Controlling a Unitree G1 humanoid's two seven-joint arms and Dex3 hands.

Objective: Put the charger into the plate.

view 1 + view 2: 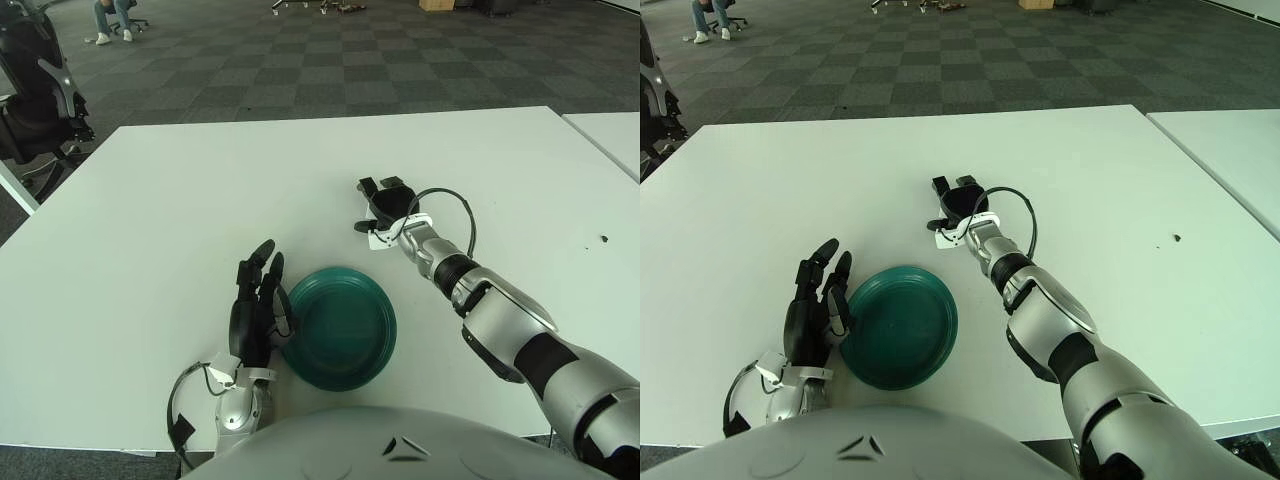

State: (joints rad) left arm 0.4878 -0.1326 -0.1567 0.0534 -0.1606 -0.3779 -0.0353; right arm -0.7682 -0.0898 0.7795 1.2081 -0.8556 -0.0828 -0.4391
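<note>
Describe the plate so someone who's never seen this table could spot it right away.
Look at the near edge of the white table, just in front of the robot. Right of the left hand lies the plate: round, shallow, dark green, the only coloured item there.

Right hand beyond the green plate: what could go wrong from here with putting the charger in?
1. The right hand is over the table, past the plate's far rim. A release here would likely miss.
2. The left hand shows close at the plate's left rim; a reach too far left might bump it.
</note>
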